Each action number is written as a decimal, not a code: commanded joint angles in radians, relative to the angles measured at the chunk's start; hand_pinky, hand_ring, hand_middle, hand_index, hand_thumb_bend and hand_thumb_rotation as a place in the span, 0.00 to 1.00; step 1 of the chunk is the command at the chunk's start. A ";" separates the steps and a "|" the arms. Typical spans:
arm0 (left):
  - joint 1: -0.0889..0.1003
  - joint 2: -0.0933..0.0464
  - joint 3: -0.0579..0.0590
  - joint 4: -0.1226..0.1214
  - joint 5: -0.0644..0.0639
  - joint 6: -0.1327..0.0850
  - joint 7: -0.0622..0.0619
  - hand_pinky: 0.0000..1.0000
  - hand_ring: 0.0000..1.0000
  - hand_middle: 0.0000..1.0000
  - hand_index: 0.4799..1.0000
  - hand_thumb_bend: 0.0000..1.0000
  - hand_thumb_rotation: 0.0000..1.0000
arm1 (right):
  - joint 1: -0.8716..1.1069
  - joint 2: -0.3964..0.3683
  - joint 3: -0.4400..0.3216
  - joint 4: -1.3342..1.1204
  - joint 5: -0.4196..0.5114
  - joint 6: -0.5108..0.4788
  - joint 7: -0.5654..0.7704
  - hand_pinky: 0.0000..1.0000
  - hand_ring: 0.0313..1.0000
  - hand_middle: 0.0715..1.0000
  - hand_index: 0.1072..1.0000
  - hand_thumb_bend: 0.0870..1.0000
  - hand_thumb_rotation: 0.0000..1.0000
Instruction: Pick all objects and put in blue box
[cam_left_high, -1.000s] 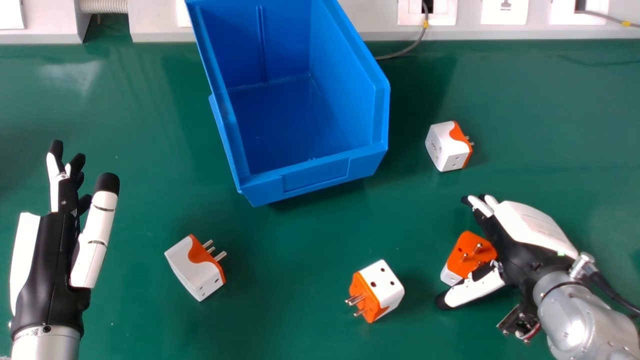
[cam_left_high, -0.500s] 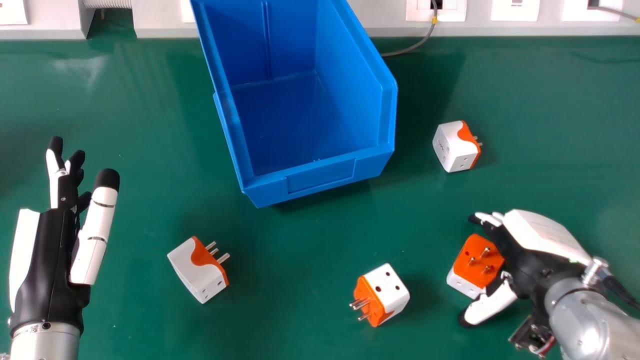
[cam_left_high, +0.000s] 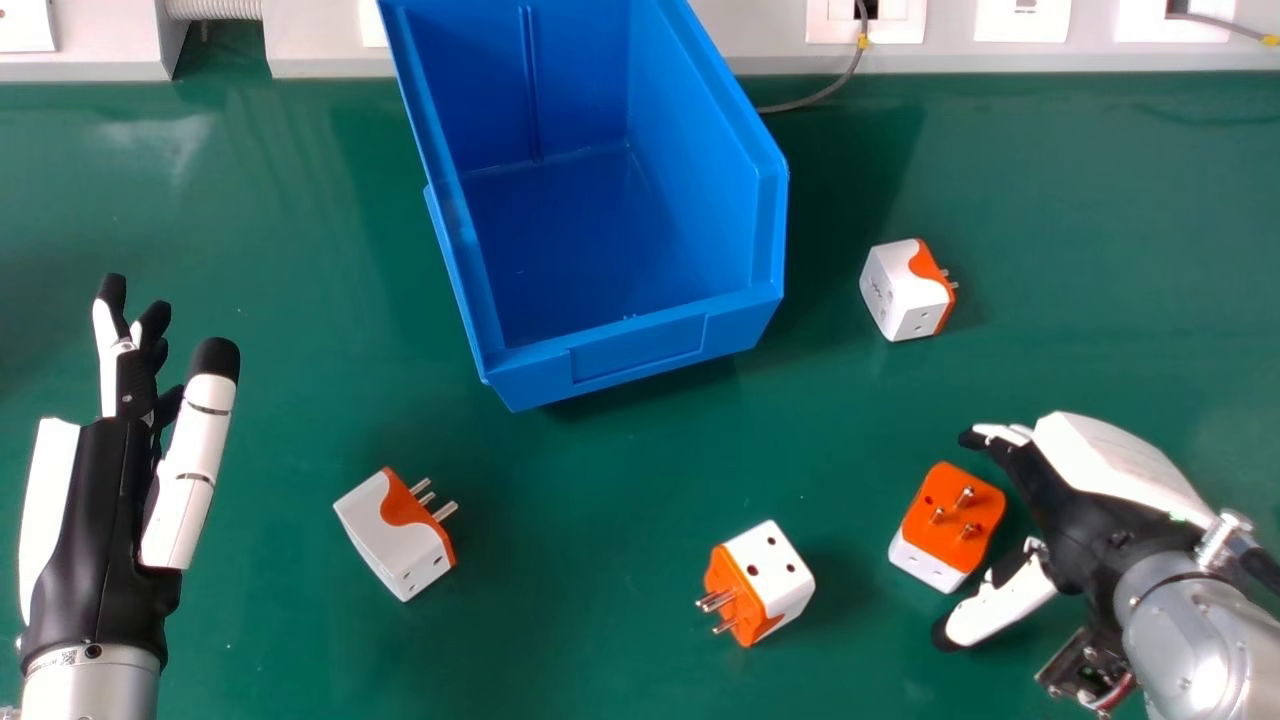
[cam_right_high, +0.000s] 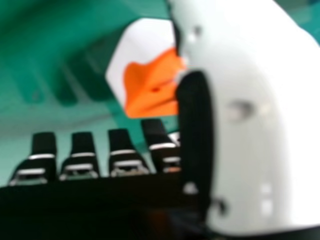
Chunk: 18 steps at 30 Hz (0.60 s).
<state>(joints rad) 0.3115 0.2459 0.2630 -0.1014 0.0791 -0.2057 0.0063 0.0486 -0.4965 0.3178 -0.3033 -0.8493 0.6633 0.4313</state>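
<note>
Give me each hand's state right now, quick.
Left hand: open, holding nothing.
Right hand: open, holding nothing, beside an orange-and-white plug adapter on the table.

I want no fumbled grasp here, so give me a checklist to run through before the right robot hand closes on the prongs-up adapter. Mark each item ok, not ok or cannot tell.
1. Right robot hand open: ok.
2. Prongs-up adapter standing on the table, prongs away from the tabletop: ok.
3. Thumb touching that adapter: cannot tell; they look very close in the head view.
4. Left robot hand out of the way: ok, at the far left.
5. Blue box with room inside: ok, empty and open-topped.
6. Other three adapters boxed: not ok, all on the table.
</note>
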 joint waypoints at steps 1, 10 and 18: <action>0.000 0.003 0.009 -0.025 0.006 -0.009 0.004 0.92 0.98 0.99 0.97 0.51 0.99 | -0.014 -0.002 -0.009 -0.003 -0.020 -0.008 -0.019 0.84 0.90 0.90 0.84 0.64 0.00; 0.005 0.000 0.008 -0.033 0.005 -0.007 0.005 0.92 0.98 0.99 0.97 0.50 0.99 | -0.036 0.011 -0.002 0.027 -0.009 -0.029 -0.018 0.82 0.88 0.88 0.83 0.65 0.00; 0.016 -0.005 0.005 -0.057 0.006 0.007 0.005 0.92 0.98 0.99 0.97 0.51 0.99 | -0.067 0.023 0.027 0.100 -0.021 -0.056 -0.027 0.82 0.88 0.87 0.82 0.65 0.02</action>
<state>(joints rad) 0.3256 0.2440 0.2618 -0.1297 0.0795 -0.1986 0.0066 0.0043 -0.4700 0.3397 -0.2130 -0.8606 0.6158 0.4073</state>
